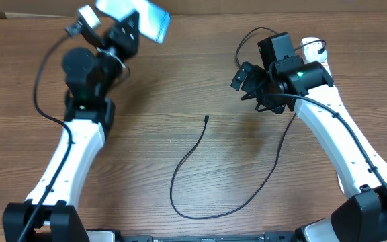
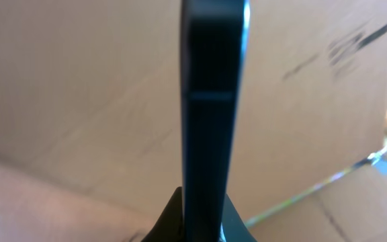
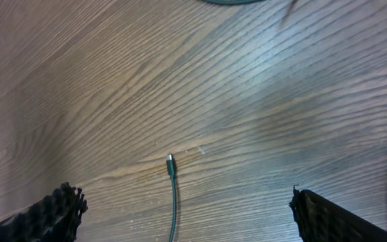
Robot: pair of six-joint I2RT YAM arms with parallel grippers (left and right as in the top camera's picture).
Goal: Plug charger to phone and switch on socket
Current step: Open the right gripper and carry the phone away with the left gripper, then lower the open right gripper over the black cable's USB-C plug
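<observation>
- Overhead, the phone runs past the top edge at upper centre-left, and the left end effector covers its lower part.
- In the left wrist view the phone is an edge-on dark blur. The upper edge cuts its top, and its base is buried in the left end effector, itself cropped at the bottom.
- The socket, upper right overhead, is mostly hidden behind the right arm; its switches are too small to tell.
- The charger disappears beneath that arm, so its plug end is hidden.
- In the right wrist view the charger leaves the lower edge, and the right end effector shows only finger ends in the lower corners.
</observation>
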